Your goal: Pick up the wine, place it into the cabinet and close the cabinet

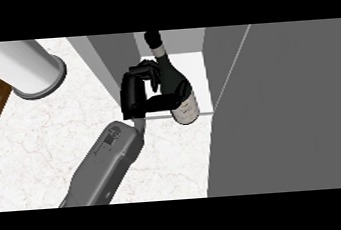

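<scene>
Left hand point(133, 97), centre frame, curls round the wine bottle point(175, 75), holding it tilted at the open cabinet point(112, 56) shelf, upper centre. Glass: likely heavy, rigid, slick, breakable. Mid-body grip suits it, not the neck.

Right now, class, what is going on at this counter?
The robot's left hand is curled round a dark wine bottle, holding it at the mouth of the open cabinet, neck pointing inward. The cabinet door stands open. The right hand is not in view.
</scene>
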Robot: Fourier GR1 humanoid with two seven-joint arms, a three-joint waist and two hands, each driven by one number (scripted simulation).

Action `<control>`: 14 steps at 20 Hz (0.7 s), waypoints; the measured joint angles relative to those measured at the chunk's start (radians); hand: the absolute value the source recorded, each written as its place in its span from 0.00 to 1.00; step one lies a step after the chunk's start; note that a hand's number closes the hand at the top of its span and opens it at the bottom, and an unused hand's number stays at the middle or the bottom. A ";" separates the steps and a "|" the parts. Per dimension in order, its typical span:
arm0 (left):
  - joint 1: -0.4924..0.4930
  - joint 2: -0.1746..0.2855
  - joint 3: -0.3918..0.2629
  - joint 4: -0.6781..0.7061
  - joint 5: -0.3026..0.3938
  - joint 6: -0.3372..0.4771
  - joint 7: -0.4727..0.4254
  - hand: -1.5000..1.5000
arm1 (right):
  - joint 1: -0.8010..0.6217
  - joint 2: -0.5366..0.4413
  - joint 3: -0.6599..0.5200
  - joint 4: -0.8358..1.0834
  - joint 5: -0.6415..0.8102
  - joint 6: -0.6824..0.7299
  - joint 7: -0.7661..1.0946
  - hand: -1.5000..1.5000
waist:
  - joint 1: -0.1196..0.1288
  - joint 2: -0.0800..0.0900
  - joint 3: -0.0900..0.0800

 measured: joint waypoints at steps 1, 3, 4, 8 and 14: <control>-0.017 0.000 0.014 0.019 0.001 -0.011 0.006 1.00 | 0.000 0.003 0.004 0.001 0.001 -0.002 -0.001 0.00 | 0.000 0.000 0.000; -0.047 -0.002 0.026 0.043 0.013 -0.020 0.023 1.00 | 0.003 0.003 -0.002 0.002 0.001 -0.002 -0.004 0.00 | 0.000 0.000 0.000; -0.065 -0.003 0.027 0.070 0.029 -0.018 0.013 1.00 | 0.010 -0.001 -0.012 0.004 -0.002 0.009 -0.014 0.00 | -0.003 0.001 0.000; -0.124 0.001 0.053 0.165 0.036 -0.031 -0.003 1.00 | 0.014 0.009 -0.003 0.008 -0.004 0.010 -0.023 0.00 | -0.005 0.001 0.000; -0.231 -0.004 0.086 0.321 0.074 -0.032 -0.047 1.00 | -0.004 0.020 0.025 0.016 0.003 0.003 -0.014 0.00 | -0.011 0.004 0.000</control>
